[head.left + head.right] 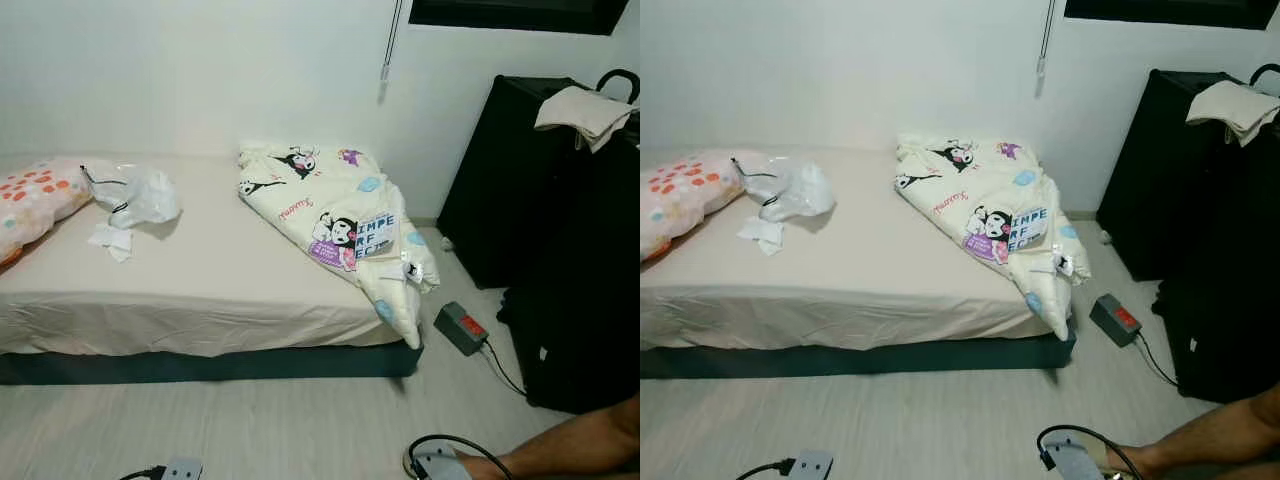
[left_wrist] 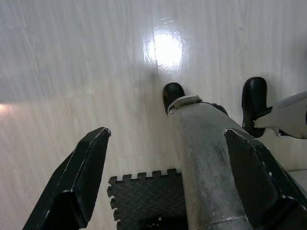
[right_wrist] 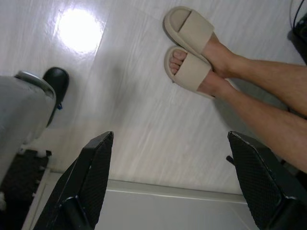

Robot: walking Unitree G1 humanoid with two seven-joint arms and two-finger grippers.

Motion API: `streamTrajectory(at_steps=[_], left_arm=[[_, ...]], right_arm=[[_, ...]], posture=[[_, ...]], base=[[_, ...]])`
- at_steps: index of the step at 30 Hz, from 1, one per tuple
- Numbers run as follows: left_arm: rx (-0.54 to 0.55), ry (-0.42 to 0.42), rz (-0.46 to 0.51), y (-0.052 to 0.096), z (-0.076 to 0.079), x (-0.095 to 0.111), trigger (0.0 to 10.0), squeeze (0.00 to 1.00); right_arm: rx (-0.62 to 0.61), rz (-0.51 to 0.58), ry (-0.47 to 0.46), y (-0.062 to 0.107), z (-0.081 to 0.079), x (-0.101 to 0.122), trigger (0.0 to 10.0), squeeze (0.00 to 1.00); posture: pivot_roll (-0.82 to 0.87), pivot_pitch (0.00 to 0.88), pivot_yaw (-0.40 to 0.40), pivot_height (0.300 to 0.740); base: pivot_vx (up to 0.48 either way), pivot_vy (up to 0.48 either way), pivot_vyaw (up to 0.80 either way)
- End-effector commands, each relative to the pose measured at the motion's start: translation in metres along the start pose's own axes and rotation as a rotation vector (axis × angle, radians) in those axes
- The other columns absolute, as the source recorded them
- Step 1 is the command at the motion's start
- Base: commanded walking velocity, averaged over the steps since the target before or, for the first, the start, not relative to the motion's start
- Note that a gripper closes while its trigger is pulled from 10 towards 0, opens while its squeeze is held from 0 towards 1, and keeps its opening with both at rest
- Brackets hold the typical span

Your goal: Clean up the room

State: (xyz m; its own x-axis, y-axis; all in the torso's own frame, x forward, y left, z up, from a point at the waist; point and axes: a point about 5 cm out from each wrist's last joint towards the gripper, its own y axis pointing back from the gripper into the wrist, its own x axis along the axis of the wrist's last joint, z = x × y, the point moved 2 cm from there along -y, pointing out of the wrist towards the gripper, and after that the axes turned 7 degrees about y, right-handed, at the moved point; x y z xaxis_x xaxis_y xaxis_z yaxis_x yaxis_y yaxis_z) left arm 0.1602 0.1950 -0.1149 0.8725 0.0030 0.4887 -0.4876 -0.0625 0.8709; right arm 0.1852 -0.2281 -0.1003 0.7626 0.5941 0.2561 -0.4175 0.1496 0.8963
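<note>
While on bed [image 1: 200, 290]: 1 blanket [image 1: 340, 220], 1 bag [image 1: 135, 195], 1 pillow [image 1: 35, 195]

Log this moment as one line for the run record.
stage: facing bed | on bed: crumpled blanket, plastic bag, tissue, pillow | left gripper: open, idle over floor | right gripper: open, idle

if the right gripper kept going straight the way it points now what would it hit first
Most likely the bare pale floor. The right gripper hangs open, pointing down at it; a person's slippered feet stand further off, apparently outside that line, though depth is hard to judge.
</note>
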Motion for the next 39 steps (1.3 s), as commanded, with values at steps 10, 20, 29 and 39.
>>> streamTrajectory(at_steps=[10, 20, 29, 39], left_arm=[[-0.008, -0.006, -0.007, 0.0004, -0.0002, -0.0027, 10.0, 0.0], [-0.008, -0.019, -0.009, 0.0005, -0.0013, -0.0029, 10.0, 0.0], [0.003, -0.003, 0.002, 0.0001, -0.0016, 0.0003, 10.0, 0.0], [-0.013, -0.003, 0.0, 0.0001, 0.0015, -0.0007, 10.0, 0.0]], right_arm=[[0.001, 0.0, 0.005, -0.0001, -0.0019, -0.0003, 10.0, 0.0], [0.002, -0.016, 0.016, -0.0001, -0.0026, -0.0021, 10.0, 0.0], [-0.001, -0.008, 0.009, -0.0001, -0.0023, -0.0015, 10.0, 0.0], [0.001, -0.004, 0.018, -0.0001, -0.0027, -0.0011, 10.0, 0.0]], posture=[[0.0, 0.0, -0.058, 0.74], [0.0, 0.0, -0.057, 0.74], [0.0, 0.0, -0.057, 0.74], [0.0, 0.0, -0.061, 0.74]], base=[[0.394, 0.0, 0.0], [0.388, 0.0, -0.23], [0.15, 0.0, -0.4], [0.0, -0.186, 0.0]])
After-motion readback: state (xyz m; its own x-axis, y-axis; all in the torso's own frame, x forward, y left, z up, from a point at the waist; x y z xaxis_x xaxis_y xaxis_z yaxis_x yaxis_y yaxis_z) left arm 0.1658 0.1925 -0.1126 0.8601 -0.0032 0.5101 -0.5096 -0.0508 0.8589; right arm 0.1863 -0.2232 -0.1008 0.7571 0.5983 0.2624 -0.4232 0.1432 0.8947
